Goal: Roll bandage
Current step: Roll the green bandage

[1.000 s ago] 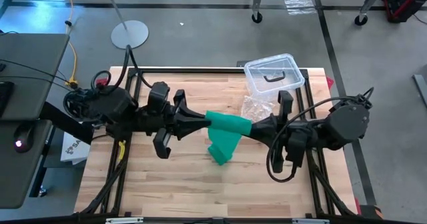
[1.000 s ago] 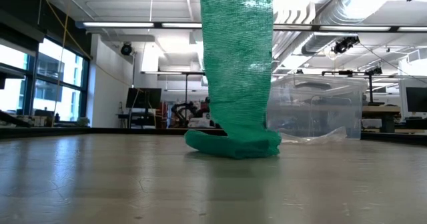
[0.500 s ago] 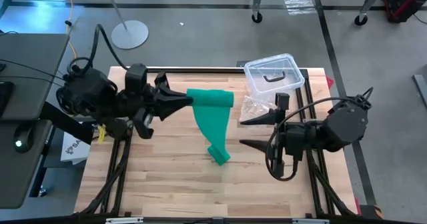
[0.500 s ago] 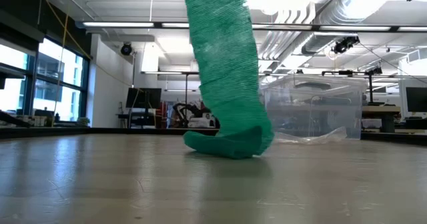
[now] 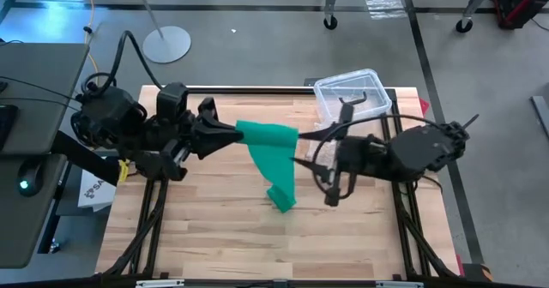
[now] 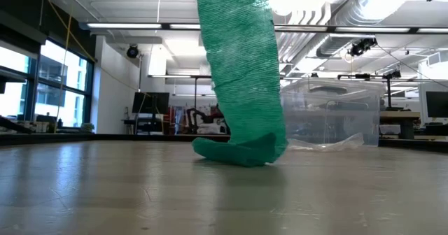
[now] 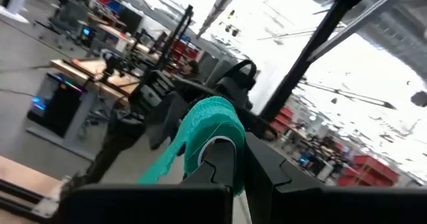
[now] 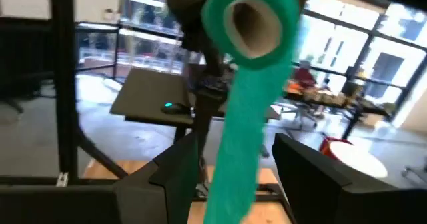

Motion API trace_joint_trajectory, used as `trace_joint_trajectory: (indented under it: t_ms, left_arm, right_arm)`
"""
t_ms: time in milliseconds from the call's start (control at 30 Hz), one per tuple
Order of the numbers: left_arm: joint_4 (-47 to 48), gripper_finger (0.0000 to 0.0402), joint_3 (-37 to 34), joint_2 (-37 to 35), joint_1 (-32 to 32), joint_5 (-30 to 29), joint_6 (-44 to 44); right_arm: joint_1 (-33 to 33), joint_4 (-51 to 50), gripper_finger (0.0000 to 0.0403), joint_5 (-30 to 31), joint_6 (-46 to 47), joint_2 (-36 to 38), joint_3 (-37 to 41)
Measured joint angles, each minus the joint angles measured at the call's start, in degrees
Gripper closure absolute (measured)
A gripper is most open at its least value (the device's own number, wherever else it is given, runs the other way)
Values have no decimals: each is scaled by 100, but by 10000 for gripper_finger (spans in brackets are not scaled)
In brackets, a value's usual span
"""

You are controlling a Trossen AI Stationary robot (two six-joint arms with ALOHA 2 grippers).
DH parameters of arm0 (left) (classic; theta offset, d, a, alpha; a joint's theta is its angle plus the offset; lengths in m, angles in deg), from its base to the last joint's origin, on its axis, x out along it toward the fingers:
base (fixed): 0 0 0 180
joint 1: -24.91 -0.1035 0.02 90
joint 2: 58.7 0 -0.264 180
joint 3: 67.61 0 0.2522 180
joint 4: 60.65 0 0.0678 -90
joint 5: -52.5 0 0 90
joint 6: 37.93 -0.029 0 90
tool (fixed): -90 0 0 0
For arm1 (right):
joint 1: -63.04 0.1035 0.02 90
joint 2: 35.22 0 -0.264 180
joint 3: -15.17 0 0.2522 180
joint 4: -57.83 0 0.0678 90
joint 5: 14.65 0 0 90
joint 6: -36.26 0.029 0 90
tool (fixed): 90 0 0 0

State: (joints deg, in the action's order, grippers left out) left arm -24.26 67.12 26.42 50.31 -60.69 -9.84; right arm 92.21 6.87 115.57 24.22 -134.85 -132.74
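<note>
The green bandage is partly wound into a roll (image 5: 270,134) on a pale core (image 8: 248,21), held level in the air over the table's middle. Its loose strip (image 6: 241,74) hangs down, and the crumpled lower end (image 6: 238,151) lies on the wood. My left gripper (image 5: 233,134) is shut on the roll's left end. My right gripper (image 5: 302,149) stands open just right of the roll's other end. In the right wrist view its fingers (image 8: 177,167) stand on either side of the hanging strip (image 8: 233,137) without touching it. My left gripper holds the roll by its left end (image 7: 208,141), coming level from the table's left, along the roll's axis. One finger (image 7: 221,164) seems to reach into the core's rim; the other is outside. The roll is lifted clear and level, the strip slack below it.
A clear plastic box (image 5: 352,95) with a black handle stands at the far right, with a crinkly clear bag (image 6: 336,143) beside it. Black frame rails (image 5: 163,194) run along the left and right table edges. Bare wood lies toward the near edge.
My right gripper has opened and let go of the roll, drawn back to the right, rolled about its axis, and come back toward the roll's right end. My left gripper has carried the roll toward the table's left. The strip's lower end has stayed on the table.
</note>
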Motion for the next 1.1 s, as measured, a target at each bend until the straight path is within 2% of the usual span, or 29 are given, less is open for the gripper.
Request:
trace_joint_trajectory:
  t_ms: [100, 200, 300, 400, 467, 567, 867, 1100]
  left_arm:
    - [-22, 395, -1, 9, 2, 190, 162]
    - [-11, 395, 0, 32, 11, 412, 356]
    - [17, 395, -2, 49, 16, 604, 576]
    - [24, 394, 0, 95, 16, 839, 806]
    - [21, 394, 0, 140, 16, 1032, 964]
    - [94, 394, 0, 204, 16, 1277, 1174]
    - [608, 394, 0, 284, 18, 1454, 1632]
    - [628, 394, 0, 284, 16, 1376, 1577]
  right_arm:
    - [-42, 221, 218, 120, -416, -109, 0]
    - [-79, 421, 244, 381, -1020, -191, 0]
    - [-149, 504, 297, 431, -1552, -243, 0]
    - [-198, 522, 371, 503, -2123, -247, 0]
    - [-212, 629, 392, 749, -2657, -247, 0]
    - [-212, 1125, 392, 1198, -3651, -247, 0]
    - [107, 3007, 402, 1537, -6994, -204, 0]
    - [524, 3477, 402, 1789, -7934, -195, 0]
